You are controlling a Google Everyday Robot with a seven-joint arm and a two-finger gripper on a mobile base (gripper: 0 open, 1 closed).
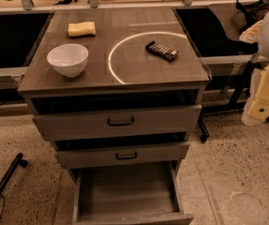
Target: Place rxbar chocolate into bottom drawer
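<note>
Nothing of the task proper is done yet, judging from how things lie. The rxbar chocolate (pixel 161 50) lies flat on the cabinet top (pixel 124 76), in the upper right part of that surface, inside a pale ring of light (pixel 112 55) and turned at a slant. It touches nothing but the wood. The white bowl (pixel 68 59) stands well apart to its left, and the yellow sponge (pixel 81 29) is farther up and left, near the back edge. The one piece of groundwork in place is the bottom drawer (pixel 127 191). It is pulled far out at the bottom centre of the frame, its bare floor showing and nothing inside. The two shallower drawers with black handles (pixel 120 122) above it are pulled out only a little. The gripper (pixel 260 108) hangs at the right edge of the frame, higher than the cabinet top, well apart from both the bar and the cabinet. It holds nothing that can be seen, and it is wide open. What is left is therefore the whole job: reach to the bar, take it, carry it down in front of the cabinet and release it into the open box.
</note>
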